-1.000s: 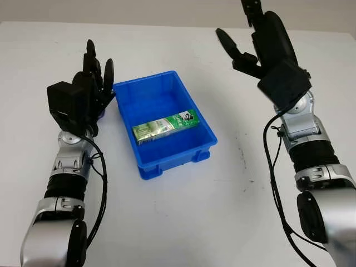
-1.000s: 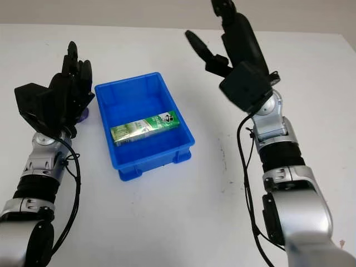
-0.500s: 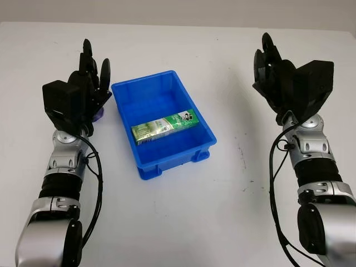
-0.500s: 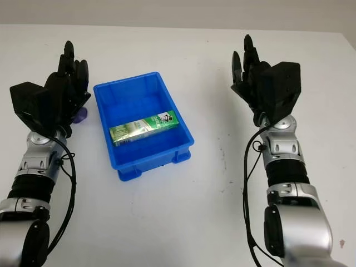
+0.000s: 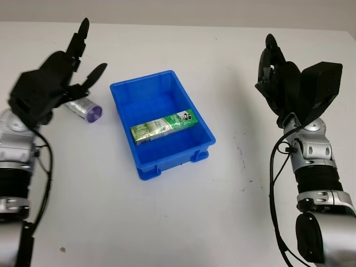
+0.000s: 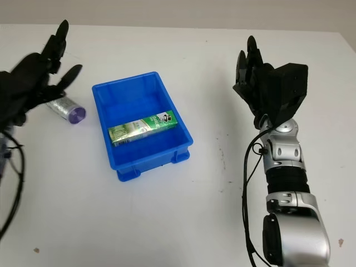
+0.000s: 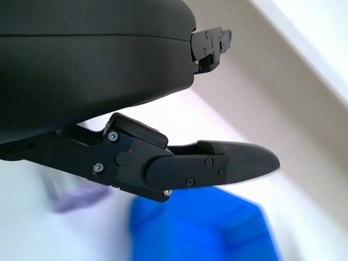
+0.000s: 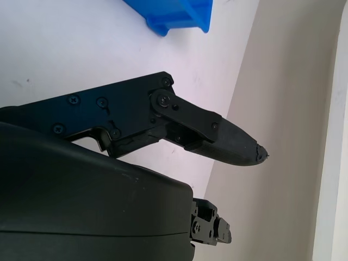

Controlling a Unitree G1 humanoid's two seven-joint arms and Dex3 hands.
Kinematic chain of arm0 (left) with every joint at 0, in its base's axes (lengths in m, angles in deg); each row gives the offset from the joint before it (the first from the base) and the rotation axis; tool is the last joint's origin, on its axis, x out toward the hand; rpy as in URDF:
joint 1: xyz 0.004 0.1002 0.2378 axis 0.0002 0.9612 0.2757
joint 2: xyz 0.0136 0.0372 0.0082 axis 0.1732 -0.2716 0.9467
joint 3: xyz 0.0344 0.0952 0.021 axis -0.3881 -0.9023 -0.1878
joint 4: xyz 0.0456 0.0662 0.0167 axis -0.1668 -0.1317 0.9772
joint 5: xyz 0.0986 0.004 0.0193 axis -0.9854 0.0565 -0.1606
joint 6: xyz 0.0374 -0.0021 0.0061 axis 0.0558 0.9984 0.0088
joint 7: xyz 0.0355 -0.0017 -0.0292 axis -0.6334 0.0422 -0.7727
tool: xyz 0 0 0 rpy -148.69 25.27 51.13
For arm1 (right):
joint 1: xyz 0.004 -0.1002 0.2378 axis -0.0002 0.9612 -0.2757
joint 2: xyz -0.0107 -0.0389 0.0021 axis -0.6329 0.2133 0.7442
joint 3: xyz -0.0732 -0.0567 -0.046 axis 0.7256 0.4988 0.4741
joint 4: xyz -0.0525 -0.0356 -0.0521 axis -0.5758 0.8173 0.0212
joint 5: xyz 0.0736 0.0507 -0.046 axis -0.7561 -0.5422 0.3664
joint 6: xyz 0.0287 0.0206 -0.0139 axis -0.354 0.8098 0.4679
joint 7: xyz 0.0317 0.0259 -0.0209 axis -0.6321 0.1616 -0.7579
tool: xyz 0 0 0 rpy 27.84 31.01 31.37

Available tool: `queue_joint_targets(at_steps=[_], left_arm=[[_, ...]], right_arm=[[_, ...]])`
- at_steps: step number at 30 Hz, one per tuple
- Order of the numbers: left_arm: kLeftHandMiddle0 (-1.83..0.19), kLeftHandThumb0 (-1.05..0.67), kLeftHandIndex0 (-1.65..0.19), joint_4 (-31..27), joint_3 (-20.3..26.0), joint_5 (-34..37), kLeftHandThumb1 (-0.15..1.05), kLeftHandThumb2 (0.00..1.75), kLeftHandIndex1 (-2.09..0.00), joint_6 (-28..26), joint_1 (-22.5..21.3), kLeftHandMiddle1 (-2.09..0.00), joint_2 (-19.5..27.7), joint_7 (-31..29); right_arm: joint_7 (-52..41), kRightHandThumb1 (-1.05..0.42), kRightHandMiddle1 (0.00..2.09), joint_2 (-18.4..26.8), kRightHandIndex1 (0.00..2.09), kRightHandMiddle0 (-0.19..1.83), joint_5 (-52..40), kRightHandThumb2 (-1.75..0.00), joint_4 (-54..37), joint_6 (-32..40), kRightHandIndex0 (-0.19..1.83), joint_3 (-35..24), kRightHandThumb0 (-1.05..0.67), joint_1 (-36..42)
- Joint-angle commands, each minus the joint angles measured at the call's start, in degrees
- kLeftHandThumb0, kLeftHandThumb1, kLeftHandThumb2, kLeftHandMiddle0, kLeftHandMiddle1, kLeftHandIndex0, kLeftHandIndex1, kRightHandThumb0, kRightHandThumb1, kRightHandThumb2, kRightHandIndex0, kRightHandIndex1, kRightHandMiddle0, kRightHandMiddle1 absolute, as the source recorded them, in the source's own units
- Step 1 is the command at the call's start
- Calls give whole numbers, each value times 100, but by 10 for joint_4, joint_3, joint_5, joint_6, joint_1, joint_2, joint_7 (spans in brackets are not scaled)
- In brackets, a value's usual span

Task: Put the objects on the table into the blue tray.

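A white table (image 5: 183, 222) takes up nearly the whole scene, its top matte and evenly lit, with soft shadows. A few small dark specks mark it, some right of centre (image 5: 242, 151) and one near the front left (image 5: 63, 250). Beyond the far edge runs a strip of beige wall (image 5: 167, 11), plain and unbroken, which also shows in both wrist views (image 8: 283, 136)

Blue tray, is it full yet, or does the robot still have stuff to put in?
One thing is in: the green carton lies inside the blue tray. Nothing is being held. The left hand is open above the small purple-ended tube, which lies on the table beside the tray and is yet to go in. The right hand is open, raised off to the tray's other side.
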Motion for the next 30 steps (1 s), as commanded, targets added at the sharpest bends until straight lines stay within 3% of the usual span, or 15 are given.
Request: queue_joint_targets(at_steps=[1,6,8,12,15,22,30], left_arm=[[15,-89,18,-22,-21,-25,98,8,-5,-9,-19,-4,47,-35],[19,-74,19,-7,-55,-88,85,3,0,34,-28,0,110,-67],[19,-72,19,3,-71,-123,85,4,0,64,-29,0,130,-58],[17,-50,17,17,-94,-172,81,4,-3,98,-25,-4,156,-58],[17,-51,16,38,-114,-198,84,6,-5,125,-32,-5,160,-52],[12,-49,12,143,-187,-335,87,6,-6,211,-83,-7,149,102],[3,-40,2,258,-278,-459,88,6,-9,213,-174,-9,101,259]], right_arm=[[-4,-105,0,-3,0,-19,-3,-85,-5,-4,-19,-3,-65,2],[7,-105,0,-16,0,-19,1,-87,-6,-18,-19,-1,-64,7],[12,-105,0,-21,0,-19,1,-87,-8,-21,-19,-1,-63,8],[15,-105,0,-22,0,-19,2,-88,-14,-22,-19,0,-62,12],[14,-105,0,-22,0,-19,2,-89,-11,-25,-19,-1,-62,11],[7,-105,0,-17,0,-19,1,-87,-5,-11,-19,1,-65,5],[-8,-105,0,-13,0,-19,1,-88,-3,-12,-19,1,-64,7]])
